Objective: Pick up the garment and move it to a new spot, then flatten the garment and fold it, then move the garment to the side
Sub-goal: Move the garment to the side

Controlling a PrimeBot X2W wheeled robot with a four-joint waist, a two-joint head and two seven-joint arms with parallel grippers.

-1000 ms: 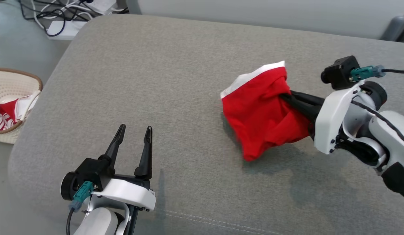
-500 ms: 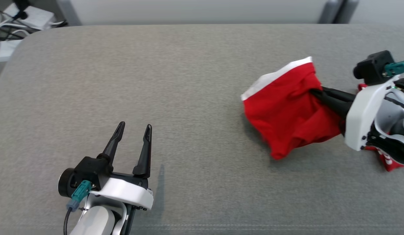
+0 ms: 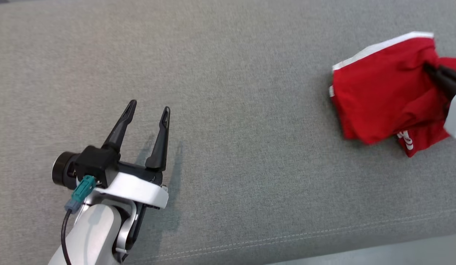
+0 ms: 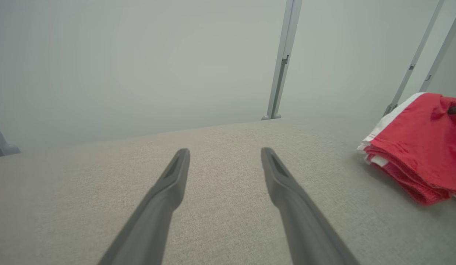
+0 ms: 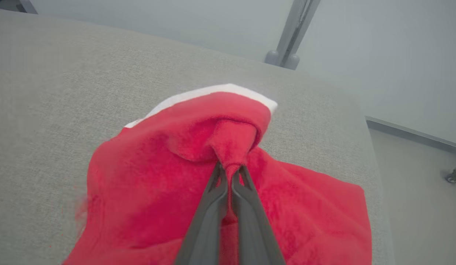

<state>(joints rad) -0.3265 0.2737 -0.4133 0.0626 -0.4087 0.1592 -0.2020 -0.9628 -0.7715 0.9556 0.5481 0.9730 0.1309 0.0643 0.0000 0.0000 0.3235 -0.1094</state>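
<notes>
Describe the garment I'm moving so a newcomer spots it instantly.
On the broad grey fabric cushion, look to the right end in the head view. There a folded bright red cloth garment with a white upper band sits pinched in the shut right gripper. Its red stands out against grey upholstery and dark fingers.

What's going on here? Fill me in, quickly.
The robot's right gripper is shut on a pinched-up fold of the red garment, which is being carried folded onto more red cloth on the grey cushion. The left gripper is open and empty, low over bare cushion, apart from the garment on its right.
</notes>
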